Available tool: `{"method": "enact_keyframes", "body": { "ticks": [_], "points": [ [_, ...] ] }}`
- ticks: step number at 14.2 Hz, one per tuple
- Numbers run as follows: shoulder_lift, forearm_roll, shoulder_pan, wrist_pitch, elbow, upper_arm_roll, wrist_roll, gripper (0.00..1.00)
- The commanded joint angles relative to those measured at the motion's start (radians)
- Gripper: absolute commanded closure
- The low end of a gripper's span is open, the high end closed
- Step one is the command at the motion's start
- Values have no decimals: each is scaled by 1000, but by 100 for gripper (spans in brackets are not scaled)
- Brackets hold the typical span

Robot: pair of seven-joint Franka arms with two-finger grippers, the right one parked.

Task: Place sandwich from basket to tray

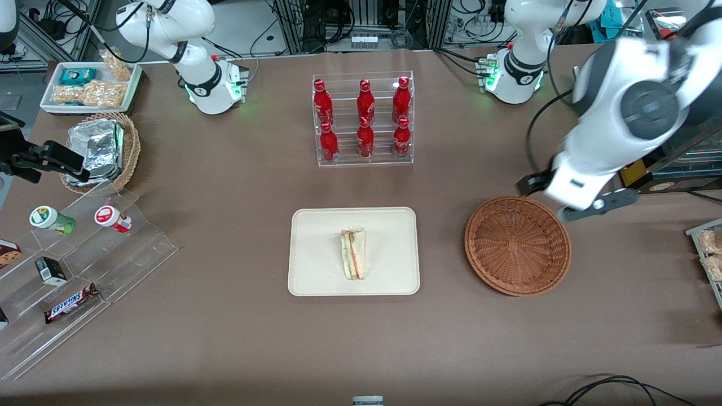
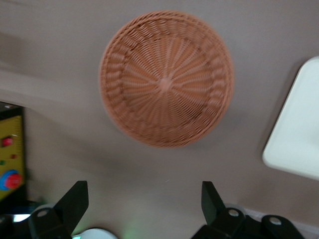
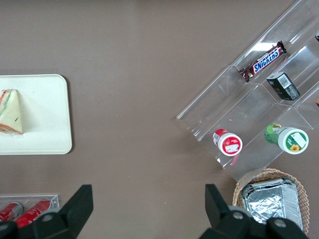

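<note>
The sandwich lies on the tray, near its middle. The basket sits beside the tray, toward the working arm's end of the table. The gripper hangs above the basket's edge, fingers spread wide, holding nothing.

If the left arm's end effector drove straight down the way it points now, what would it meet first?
Probably bare table, beside the basket rim on its side farther from the front camera. The open, empty end effector hangs above there; depth is unclear. The sandwich already lies on the tray.
</note>
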Motion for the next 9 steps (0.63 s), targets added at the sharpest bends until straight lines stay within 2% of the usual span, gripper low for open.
{"method": "enact_keyframes", "body": {
  "ticks": [1, 5, 7, 9],
  "points": [
    [-79, -28, 60, -12, -30, 30, 191, 0],
    [-114, -44, -1, -8, 8, 172, 438, 0],
    [-109, -47, -93, -5, 40, 264, 451, 0],
    [-109, -48, -115, -3, 53, 275, 451, 0]
  ]
}}
